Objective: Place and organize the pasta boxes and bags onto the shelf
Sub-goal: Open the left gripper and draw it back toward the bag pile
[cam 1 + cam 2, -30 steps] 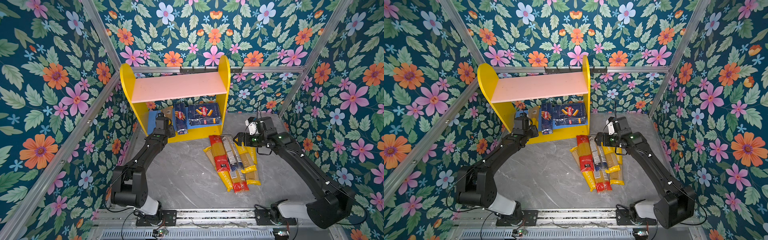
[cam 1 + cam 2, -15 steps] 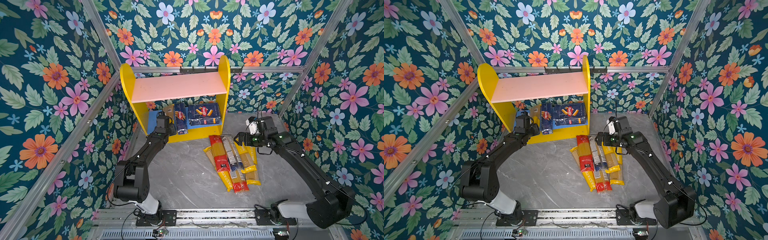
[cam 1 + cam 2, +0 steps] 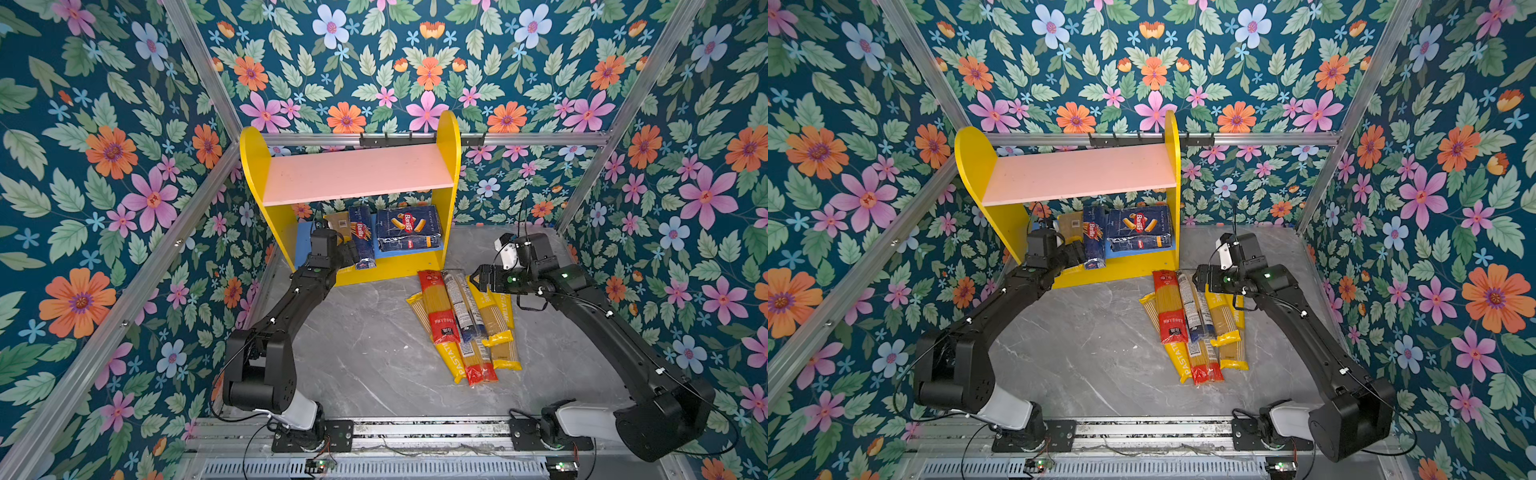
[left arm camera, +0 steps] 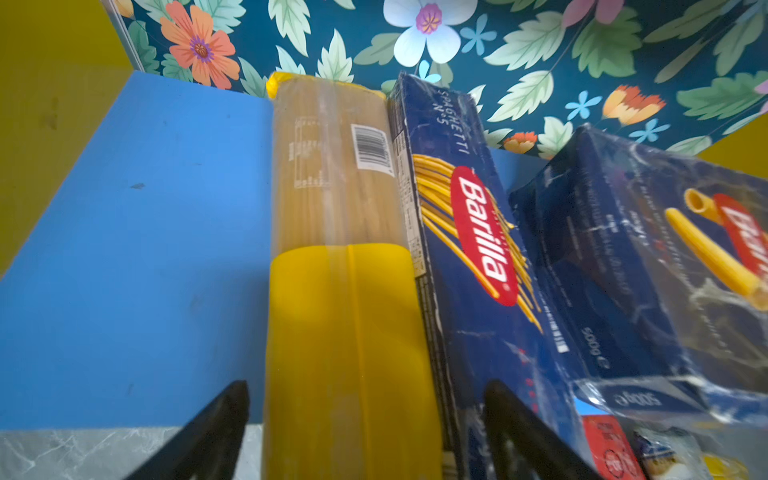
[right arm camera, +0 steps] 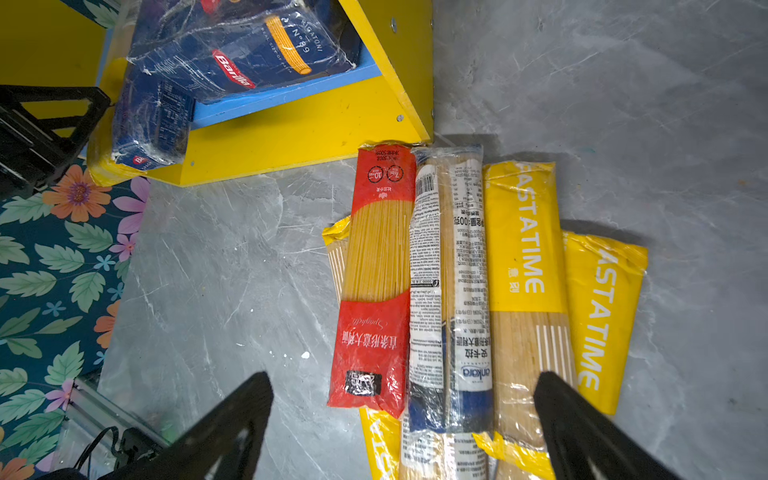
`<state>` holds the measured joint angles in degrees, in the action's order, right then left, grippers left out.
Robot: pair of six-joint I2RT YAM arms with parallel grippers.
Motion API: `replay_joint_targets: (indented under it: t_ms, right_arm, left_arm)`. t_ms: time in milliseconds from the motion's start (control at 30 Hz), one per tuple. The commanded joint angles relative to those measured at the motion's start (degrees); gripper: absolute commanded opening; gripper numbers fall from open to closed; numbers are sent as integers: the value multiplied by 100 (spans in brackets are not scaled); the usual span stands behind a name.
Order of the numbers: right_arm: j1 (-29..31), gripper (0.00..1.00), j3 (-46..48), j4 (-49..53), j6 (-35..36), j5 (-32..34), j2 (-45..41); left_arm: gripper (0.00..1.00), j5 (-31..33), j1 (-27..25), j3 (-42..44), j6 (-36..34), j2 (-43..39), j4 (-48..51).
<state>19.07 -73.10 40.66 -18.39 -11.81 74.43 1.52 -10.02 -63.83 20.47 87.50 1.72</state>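
Against the back wall, the shelf (image 3: 251,166), yellow-sided, with a pink upper board (image 3: 357,174) over a blue lower board (image 4: 145,249). At the front of that lower board, the left gripper (image 3: 350,254), jaws spread wide in the left wrist view, clamping nothing. Between its fingers (image 4: 224,419), the yellow bag (image 4: 340,208). Lies lengthwise on the blue lower board, barcode up, near end jutting past the board's front edge. Pressed along its right flank, the narrow Barilla box (image 3: 362,237). Set front to back, red oval logo up, front end also overhanging the edge. Just beside that, at the right end of the same board, the wide Barilla box (image 3: 409,228). Wrapped in clear film, rigatoni picture up, a strip of blue showing between the two cartons. Further right, on the grey marbled tabletop (image 3: 353,353) in front of the shelf's right side, the pile of bags (image 3: 465,328), all roughly parallel. Leftmost on top, the red-and-clear bag (image 5: 378,266), far end close to the shelf's base. Touching it, the clear bag with the blue end (image 5: 453,291). Then two PASTATIME bags (image 5: 523,237), side by side, with more yellow and red ends poking out underneath. Above the pile's shelf-side end, the right gripper (image 3: 478,277), jaws wide apart, holding nothing.
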Motion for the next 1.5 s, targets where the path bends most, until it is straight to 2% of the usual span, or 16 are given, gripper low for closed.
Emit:
replay_joint_targets:
  t_ms: [0,233,533,667,867,1000,1233,1467]
  right_arm:
    - [1,99,-20,101,-67,9,-42]
    - [2,99,113,178,-186,42,-278]
    - [35,99,598,239,-484,87,-548]
    - [225,99,883,255,-655,243,-696]
    - [827,99,1290,339,-1031,800,-885]
    - [983,99,1673,310,-1351,972,-1226]
    - [1016,99,2058,513,-1545,1282,-1739]
    - [1019,99,2181,627,-1514,1482,-2019]
  left_arm:
    - [98,37,0,93,-20,-155,-79]
    - [100,50,-74,440,63,-836,173]
    - [100,125,-426,1338,427,-2301,704]
    - [100,118,-832,1996,827,-3023,678]
    - [100,442,-2085,2960,1583,-3594,241]
    - [100,874,-2884,3190,1765,-3329,68]
    - [100,1357,-3733,3129,1959,-2330,-283]
    - [100,1745,-4667,2226,2075,-795,-341]
